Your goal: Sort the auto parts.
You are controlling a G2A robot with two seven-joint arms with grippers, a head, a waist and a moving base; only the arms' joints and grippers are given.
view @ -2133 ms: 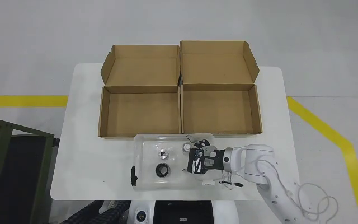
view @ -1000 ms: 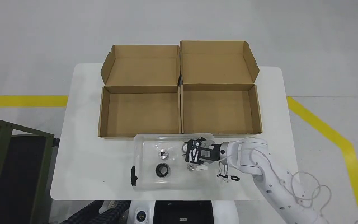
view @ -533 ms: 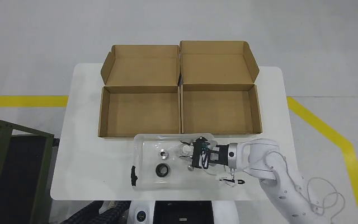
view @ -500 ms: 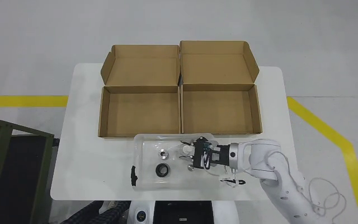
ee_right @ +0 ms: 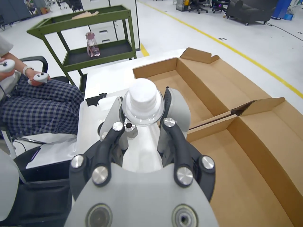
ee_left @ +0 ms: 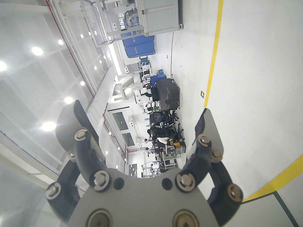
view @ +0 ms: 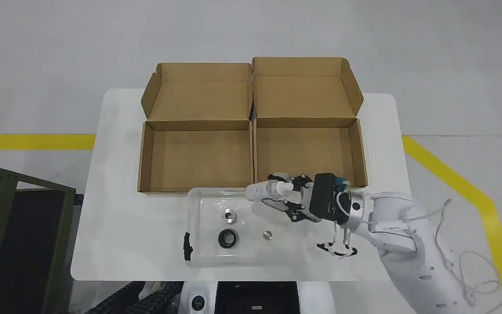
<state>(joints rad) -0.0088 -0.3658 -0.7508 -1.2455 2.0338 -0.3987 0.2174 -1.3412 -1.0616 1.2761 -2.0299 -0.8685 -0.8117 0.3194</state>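
Note:
My right gripper [view: 286, 196] is shut on a white-capped part with a clear body [view: 264, 190], held above the far rim of the clear tray [view: 205, 206], just short of the right cardboard box [view: 310, 155]. From the right wrist the part [ee_right: 143, 101] sits end-on between the fingers [ee_right: 174, 105] of the gripper [ee_right: 144, 106]. Left in the tray are a silver part [view: 229, 215], a black ring [view: 228, 238] and a small silver piece [view: 267, 233]. My left gripper [ee_left: 142, 112] is open and empty, pointing out into the room.
Two open cardboard boxes stand side by side behind the tray, the left box [view: 196, 159] and the right one, flaps raised at the back. A black piece [view: 187, 246] sits at the tray's left edge. A green cart [ee_right: 90, 38] stands beyond the table.
The right gripper has risen out of the tray with the white-capped part and drawn back toward the right box. A small silver piece now lies where it was working.

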